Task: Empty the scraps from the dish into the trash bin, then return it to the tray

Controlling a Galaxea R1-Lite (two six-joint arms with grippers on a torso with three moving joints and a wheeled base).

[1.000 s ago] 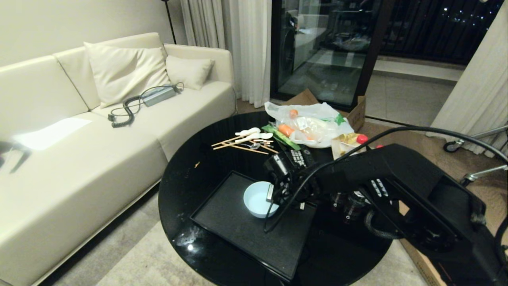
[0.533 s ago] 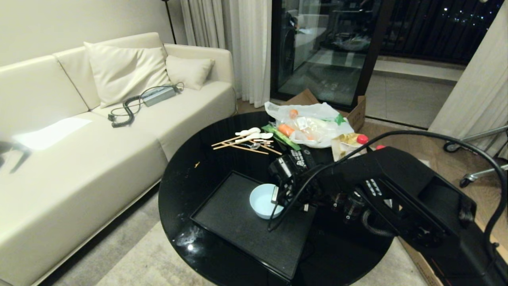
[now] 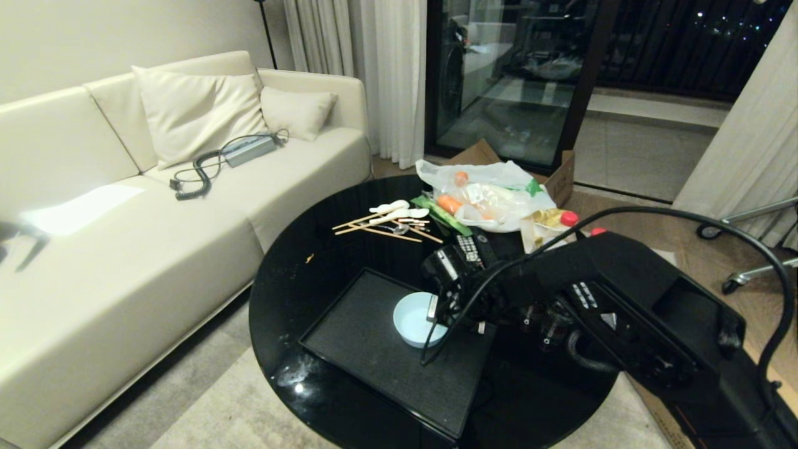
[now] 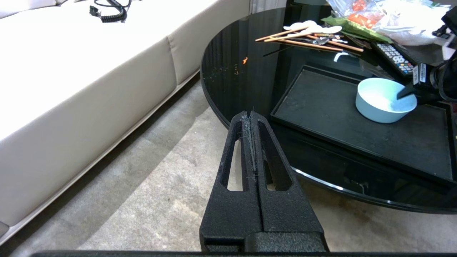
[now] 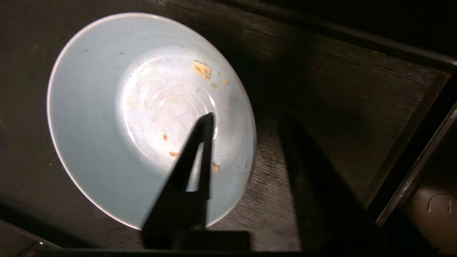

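The left gripper, fingers pressed together and empty, hangs near, off the round table. On the tray sits the dish, the right gripper straddling its rim, parted. Farther: remote, chopsticks, plastic bag.

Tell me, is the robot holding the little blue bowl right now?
No. The right gripper has opened, one finger either side of the bowl's rim. The bowl sits on the tray.
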